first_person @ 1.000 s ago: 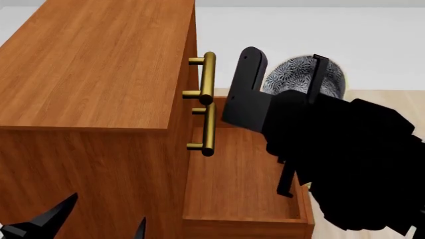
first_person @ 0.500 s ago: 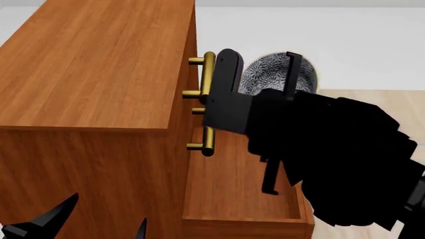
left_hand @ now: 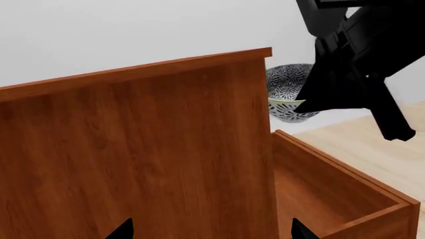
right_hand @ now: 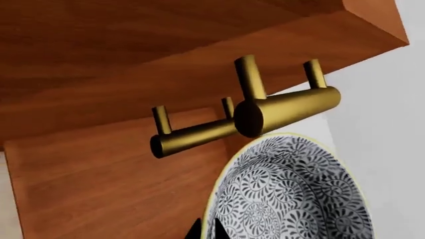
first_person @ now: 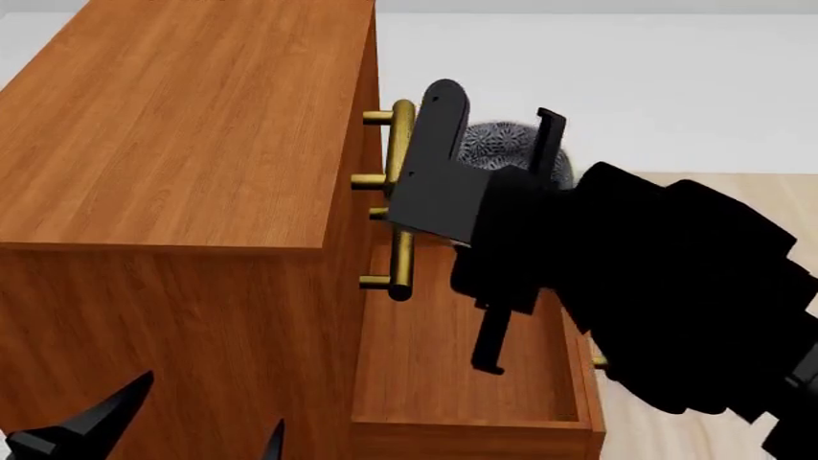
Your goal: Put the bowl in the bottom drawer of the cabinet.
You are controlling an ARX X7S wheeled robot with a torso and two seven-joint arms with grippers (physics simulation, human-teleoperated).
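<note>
One cabinet fills the left of the head view, its bottom drawer pulled open toward the robot's right. Two brass bar handles of the upper drawers show on its front. The left gripper sits low beside the cabinet's side, only its two black tips showing, well apart with nothing between them. One bowl, speckled blue-grey, is pinched at the rim by the right gripper, held tilted above the far end of the open drawer, close to the handles. The arm reaches in from the right, over a pale wood floor and a white wall.
</note>
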